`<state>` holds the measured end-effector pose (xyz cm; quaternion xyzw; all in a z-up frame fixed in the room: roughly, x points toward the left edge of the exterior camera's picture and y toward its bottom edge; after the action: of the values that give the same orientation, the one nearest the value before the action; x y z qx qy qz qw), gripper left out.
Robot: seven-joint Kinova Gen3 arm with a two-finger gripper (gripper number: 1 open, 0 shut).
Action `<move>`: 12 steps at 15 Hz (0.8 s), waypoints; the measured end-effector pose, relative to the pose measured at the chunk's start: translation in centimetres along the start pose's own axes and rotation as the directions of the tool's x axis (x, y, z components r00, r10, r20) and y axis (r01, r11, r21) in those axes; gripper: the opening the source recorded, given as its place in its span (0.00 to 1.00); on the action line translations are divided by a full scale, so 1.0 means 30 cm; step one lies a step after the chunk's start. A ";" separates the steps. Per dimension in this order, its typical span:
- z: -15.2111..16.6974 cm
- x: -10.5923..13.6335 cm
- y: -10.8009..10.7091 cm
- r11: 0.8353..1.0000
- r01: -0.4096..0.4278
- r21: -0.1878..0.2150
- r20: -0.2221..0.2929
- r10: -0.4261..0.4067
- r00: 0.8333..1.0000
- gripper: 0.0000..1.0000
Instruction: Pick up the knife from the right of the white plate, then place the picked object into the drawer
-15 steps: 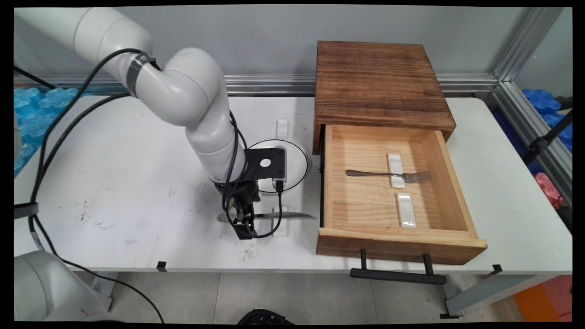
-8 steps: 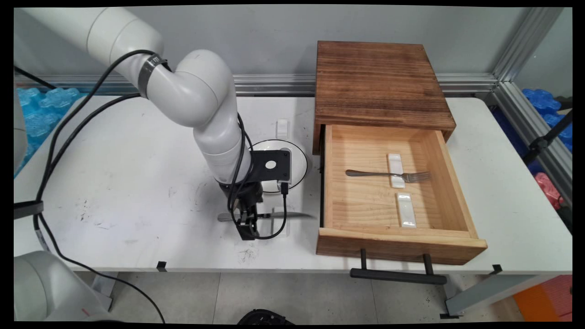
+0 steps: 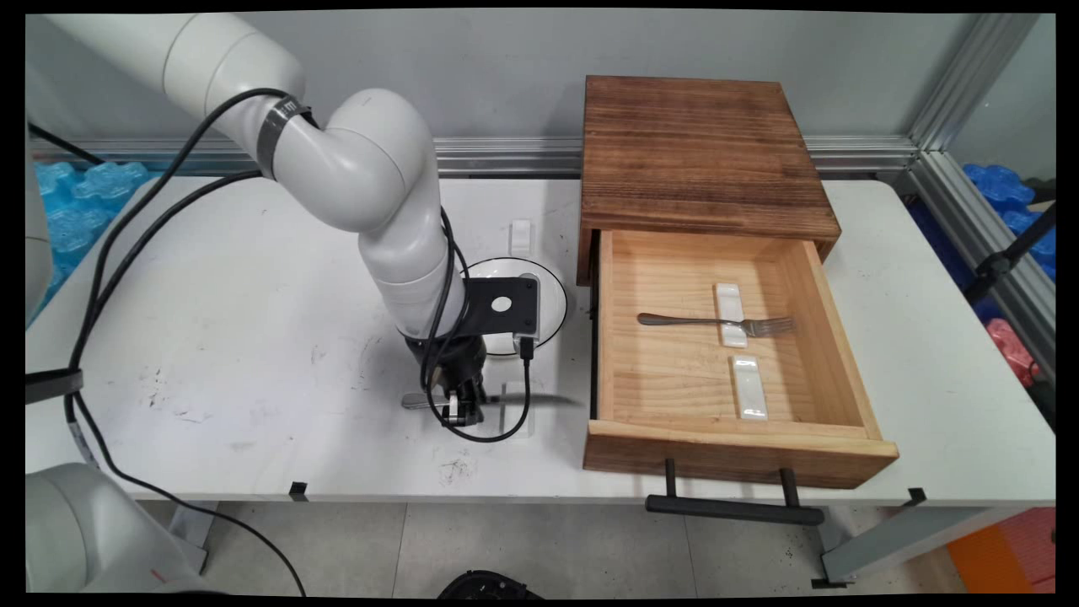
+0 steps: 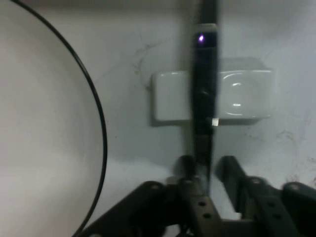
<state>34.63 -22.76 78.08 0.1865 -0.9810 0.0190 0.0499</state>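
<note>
A metal knife [image 3: 548, 397] lies across a small white rest [image 3: 516, 415] on the table, in front of a white plate with a black rim [image 3: 552, 287]. My gripper [image 3: 459, 409] is down at the knife's handle. In the hand view the knife [image 4: 203, 98] runs up from between the fingers over the rest [image 4: 242, 94]. There the gripper [image 4: 207, 165] has its fingers drawn in on either side of the handle, shut on it. The plate [image 4: 49, 123] fills the left of that view.
To the right stands a wooden cabinet [image 3: 700, 152] with its drawer [image 3: 733, 451] pulled out. Inside the drawer a fork [image 3: 683, 319] lies on one white rest [image 3: 730, 295], with a second rest [image 3: 748, 388] beside it. Another small white rest [image 3: 521, 234] lies behind the plate.
The gripper shifted slightly right along the knife's handle and its fingers drew in from open to shut on it. The knife has stayed on its rest.
</note>
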 end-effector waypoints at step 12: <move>-0.066 -0.047 -0.005 1.000 -0.003 0.005 0.004 0.003 1.000 0.00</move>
<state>36.18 -22.27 79.89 0.1850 -0.9814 0.0213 0.0477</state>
